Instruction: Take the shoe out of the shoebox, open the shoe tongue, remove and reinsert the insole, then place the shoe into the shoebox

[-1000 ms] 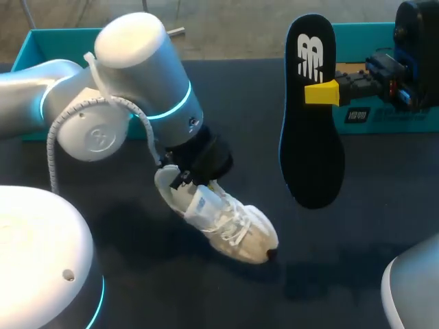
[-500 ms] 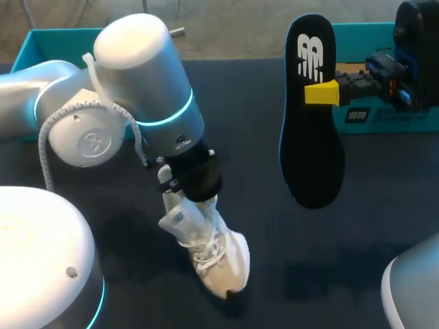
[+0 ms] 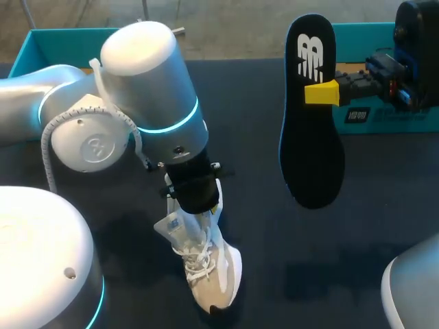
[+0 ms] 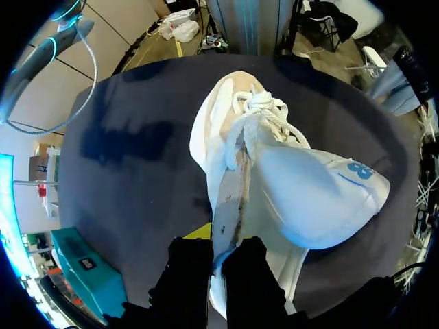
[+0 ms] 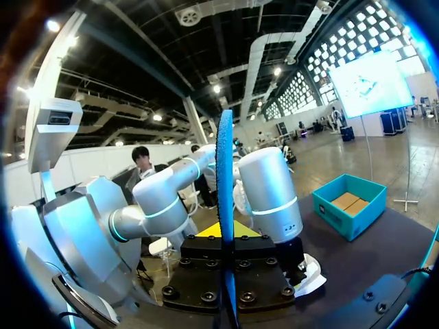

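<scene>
Bare table [image 3: 363, 233] lay open between the left gripper [image 4: 218, 267] and the insole [image 3: 312, 137] hanging in the right gripper [image 3: 318, 92]. The shoe [image 3: 214, 274] filled the space under the left gripper; a teal box [image 3: 405, 122] stood behind the right one.

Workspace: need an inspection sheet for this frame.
Surface: dark table.
Job's things: white shoe tilted toe-down; insole out of it, held upright; teal shoebox open at far right; second teal tray at far left.
Clutter: nothing seen.
Hands: left hand shut on the shoe's heel end; right hand shut on the insole.
Cables: white coiled cable along the left arm, clear of the shoe.
Surroundings: nothing seen reaching over the table.
</scene>
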Robot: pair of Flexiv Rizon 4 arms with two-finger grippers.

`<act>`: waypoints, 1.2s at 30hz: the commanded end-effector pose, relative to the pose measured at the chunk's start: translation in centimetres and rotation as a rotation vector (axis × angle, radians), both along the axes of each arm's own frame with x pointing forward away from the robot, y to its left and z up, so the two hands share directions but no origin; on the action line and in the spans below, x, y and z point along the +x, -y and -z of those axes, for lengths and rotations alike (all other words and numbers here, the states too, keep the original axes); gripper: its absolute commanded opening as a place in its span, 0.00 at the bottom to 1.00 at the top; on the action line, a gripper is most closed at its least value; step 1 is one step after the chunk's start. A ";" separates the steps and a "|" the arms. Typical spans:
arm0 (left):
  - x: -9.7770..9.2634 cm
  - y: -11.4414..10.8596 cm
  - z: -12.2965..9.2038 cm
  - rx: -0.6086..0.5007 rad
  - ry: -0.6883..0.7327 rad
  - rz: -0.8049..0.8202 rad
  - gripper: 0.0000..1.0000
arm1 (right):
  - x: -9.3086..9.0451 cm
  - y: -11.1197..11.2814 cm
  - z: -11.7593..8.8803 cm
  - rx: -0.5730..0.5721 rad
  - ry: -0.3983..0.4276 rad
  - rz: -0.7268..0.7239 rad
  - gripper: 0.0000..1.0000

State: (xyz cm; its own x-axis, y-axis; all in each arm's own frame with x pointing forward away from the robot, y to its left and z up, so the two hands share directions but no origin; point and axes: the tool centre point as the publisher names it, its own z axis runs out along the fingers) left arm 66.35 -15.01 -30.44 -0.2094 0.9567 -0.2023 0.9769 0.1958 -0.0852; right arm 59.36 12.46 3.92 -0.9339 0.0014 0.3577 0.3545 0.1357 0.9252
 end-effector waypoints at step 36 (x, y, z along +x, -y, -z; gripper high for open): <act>-0.7 4.2 5.2 0.029 -0.014 0.150 0.00 | 0.3 -0.3 0.0 -0.003 -0.002 -0.004 0.00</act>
State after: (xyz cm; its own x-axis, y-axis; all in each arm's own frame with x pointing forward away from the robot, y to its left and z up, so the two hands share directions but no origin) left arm 65.44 -18.50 -34.58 -0.0670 0.9843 -0.1631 0.9938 0.0513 -0.0986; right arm 59.37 12.46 3.92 -0.9339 0.0014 0.3576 0.3545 0.1357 0.9252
